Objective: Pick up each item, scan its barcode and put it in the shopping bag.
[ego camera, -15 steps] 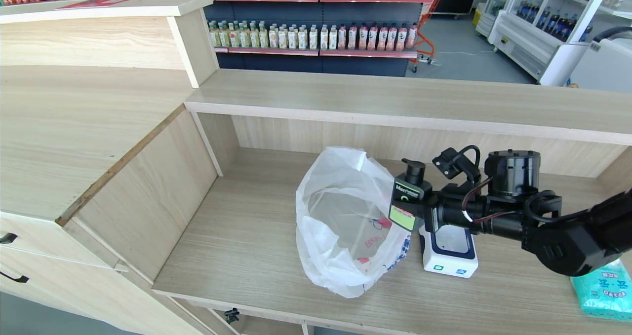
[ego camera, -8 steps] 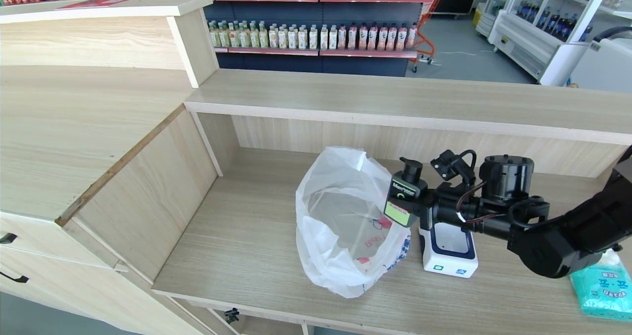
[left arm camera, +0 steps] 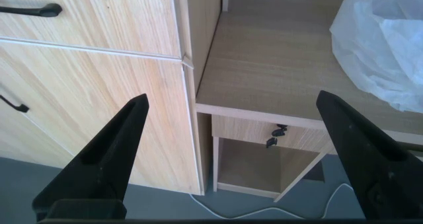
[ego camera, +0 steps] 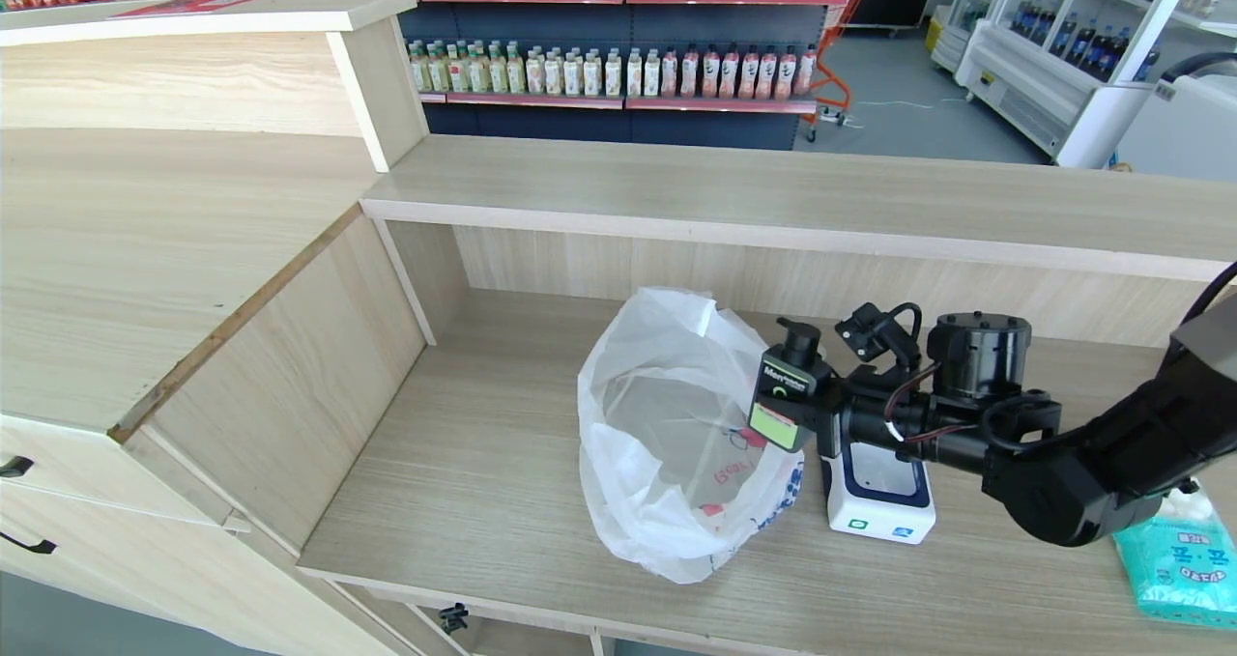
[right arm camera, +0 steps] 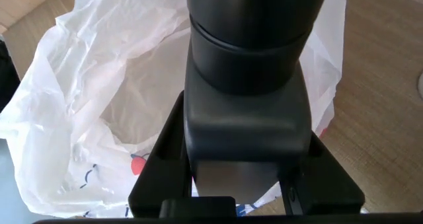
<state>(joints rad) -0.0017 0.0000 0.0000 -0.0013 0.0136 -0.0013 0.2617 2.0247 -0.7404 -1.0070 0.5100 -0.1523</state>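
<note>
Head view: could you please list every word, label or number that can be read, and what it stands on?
Nothing reads reliably.
Black bottle in the right gripper: white lettering, green label, too small.
Shopping bag: red and blue print, crumpled, unreadable.
Scanner: two small icons, no legible words.
Teal pack: dark lettering, blurred.
Shelf bottles: labels too small.

We see bright, even light, soft shadows on the worktop (ego camera: pixel 464 501), pale sheen on the shopping bag (ego camera: pixel 667 424), and straight edges bowed near the borders.
</note>
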